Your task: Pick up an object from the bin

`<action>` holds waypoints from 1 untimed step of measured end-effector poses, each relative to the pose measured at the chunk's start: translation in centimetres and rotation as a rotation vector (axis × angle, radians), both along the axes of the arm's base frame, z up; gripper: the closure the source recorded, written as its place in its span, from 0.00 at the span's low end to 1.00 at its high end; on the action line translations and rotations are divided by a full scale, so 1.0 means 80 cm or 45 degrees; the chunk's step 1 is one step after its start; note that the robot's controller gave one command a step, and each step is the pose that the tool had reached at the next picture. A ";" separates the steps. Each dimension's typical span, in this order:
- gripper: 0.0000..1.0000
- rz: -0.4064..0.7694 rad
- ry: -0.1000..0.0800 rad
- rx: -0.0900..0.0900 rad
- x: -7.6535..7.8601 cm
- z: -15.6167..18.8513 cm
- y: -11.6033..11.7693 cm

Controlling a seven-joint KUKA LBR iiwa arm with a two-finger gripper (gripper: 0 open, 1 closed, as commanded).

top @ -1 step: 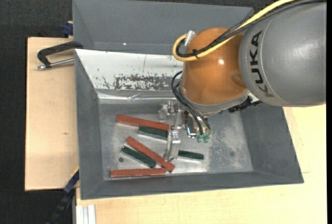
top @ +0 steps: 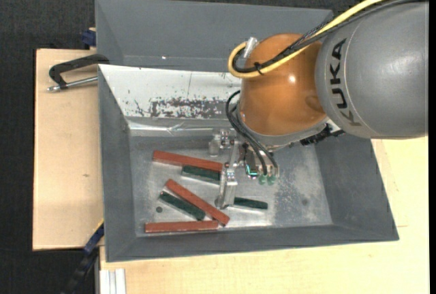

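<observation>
My gripper (top: 225, 197) reaches down into the middle of the bin floor from under the orange cover. Its metal tip stands at the left end of a short dark green stick (top: 249, 203) and beside the lower right end of a diagonal red-brown stick (top: 197, 202). Just left of the gripper a dark green stick (top: 201, 173) lies under a long red-brown stick (top: 187, 159). Nothing can be seen held in the gripper.
Another dark green stick (top: 180, 205) lies slanted at the lower left, and a red-brown stick (top: 181, 225) lies along the front wall. The arm and its orange cover hang over the bin's right rear part.
</observation>
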State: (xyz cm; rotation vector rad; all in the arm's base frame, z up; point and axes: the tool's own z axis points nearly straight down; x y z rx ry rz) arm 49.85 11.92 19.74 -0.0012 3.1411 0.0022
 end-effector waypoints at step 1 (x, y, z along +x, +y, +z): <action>0.00 0.075 -0.008 0.001 0.011 -0.062 -0.011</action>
